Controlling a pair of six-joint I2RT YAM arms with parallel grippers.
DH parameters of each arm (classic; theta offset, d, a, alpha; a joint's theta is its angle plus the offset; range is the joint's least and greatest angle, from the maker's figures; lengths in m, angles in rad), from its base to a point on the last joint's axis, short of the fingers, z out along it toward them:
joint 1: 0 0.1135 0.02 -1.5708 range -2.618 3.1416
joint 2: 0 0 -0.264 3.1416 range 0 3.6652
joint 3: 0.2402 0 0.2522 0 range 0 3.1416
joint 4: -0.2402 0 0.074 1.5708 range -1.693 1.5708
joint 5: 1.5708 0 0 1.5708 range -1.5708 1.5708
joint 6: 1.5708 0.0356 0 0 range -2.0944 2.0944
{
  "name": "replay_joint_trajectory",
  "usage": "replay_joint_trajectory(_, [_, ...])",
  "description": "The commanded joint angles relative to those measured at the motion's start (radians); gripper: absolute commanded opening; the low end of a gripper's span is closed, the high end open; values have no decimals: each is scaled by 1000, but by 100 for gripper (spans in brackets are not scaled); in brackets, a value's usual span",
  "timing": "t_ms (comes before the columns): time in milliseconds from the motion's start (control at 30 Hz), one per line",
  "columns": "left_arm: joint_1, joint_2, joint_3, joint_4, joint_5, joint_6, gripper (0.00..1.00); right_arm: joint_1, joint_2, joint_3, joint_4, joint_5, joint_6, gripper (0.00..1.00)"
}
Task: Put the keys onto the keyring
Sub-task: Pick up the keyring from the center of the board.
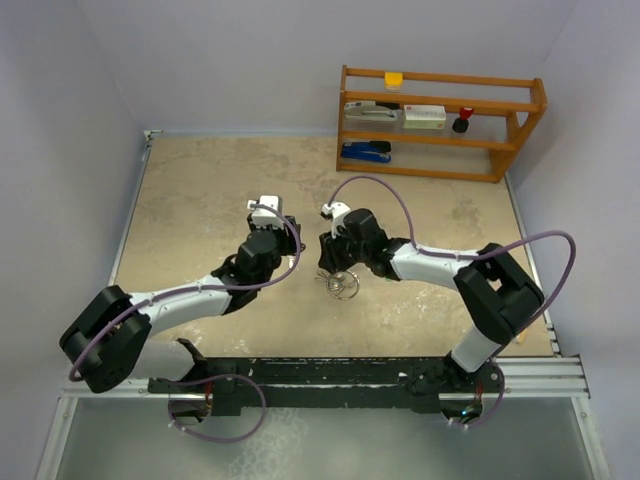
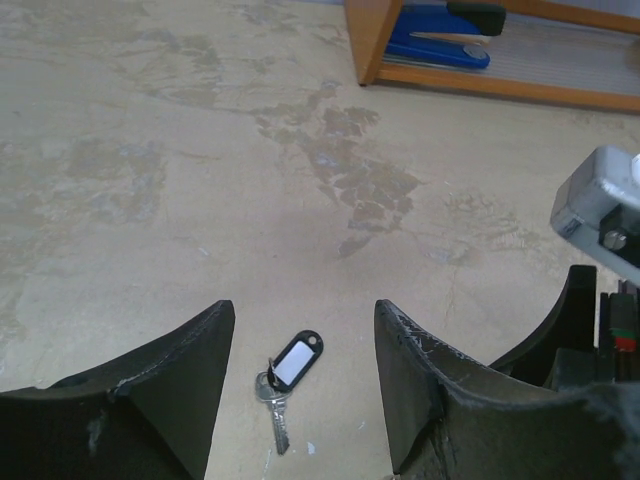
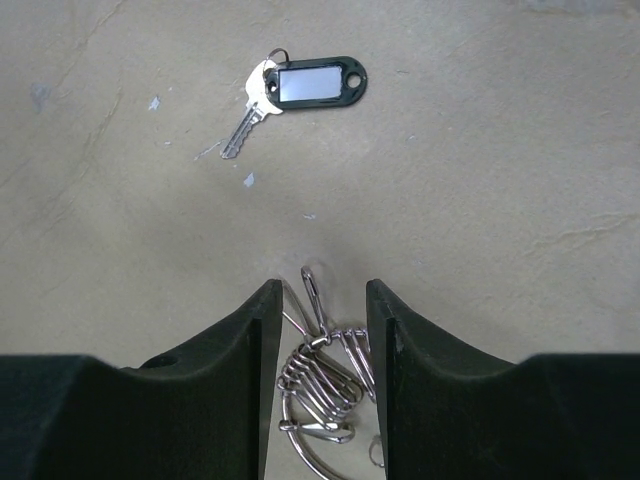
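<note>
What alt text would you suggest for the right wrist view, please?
The black fingers of the right pincer straddle a silver keyring hung with wire clips, at the bottom of the frame. Beyond it, a silver key with a black-framed tag lies on the beige table.

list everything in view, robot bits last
key: 1, silver, flat on the table ahead of both end effectors
tag: 1, black with white label, joined at the key's head
keyring: 1 bundle, silver wire loops, between the right end effector's fingers
shelf: 1, wooden, table's far right
blue stapler: 1, blue, shelf's bottom level
grey stapler: 1, grey, middle level
box: 1, white, middle level
small item: 1, red and black, middle level, right end
yellow item: 1, yellow, top rail
table: 1, beige
left end effector: 1, black, open
right end effector: 1, black, grip unclear
</note>
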Motion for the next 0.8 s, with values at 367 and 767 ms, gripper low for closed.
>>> replay_joint_trajectory(367, [21,-71,-32,2,-71,-23,55,40,112,97,28,-32,-23,38])
replay_joint_trajectory(767, [24,-69,-33,2,-71,-24,54,41,135,83,25,-26,-21,35])
